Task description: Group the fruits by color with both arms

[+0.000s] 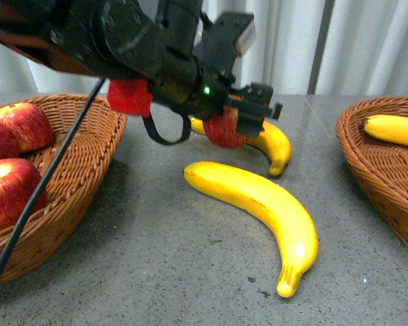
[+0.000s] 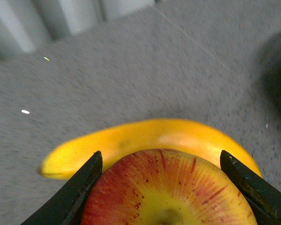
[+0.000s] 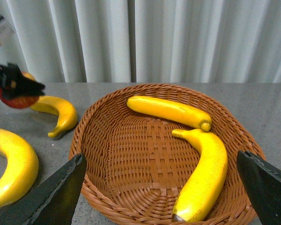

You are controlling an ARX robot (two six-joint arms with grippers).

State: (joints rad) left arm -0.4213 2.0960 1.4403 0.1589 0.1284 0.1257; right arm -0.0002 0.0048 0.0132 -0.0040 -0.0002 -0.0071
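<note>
My left gripper (image 1: 239,121) is shut on a red apple (image 1: 224,132), held above the table over a small banana (image 1: 275,144). The left wrist view shows that red apple (image 2: 166,190) between the black fingers (image 2: 79,185), with the banana (image 2: 145,138) below it. A larger banana (image 1: 265,207) lies on the table in front. Three red apples (image 1: 13,146) sit in the left basket (image 1: 88,163). My right gripper (image 3: 161,187) is open above the right basket (image 3: 131,150), which holds two bananas (image 3: 203,173).
The right basket (image 1: 384,170) at the table's right edge shows one banana (image 1: 394,129) in the front view. A black cable (image 1: 34,197) hangs across the left basket. White curtains (image 3: 145,37) close the back of the grey table (image 1: 170,258).
</note>
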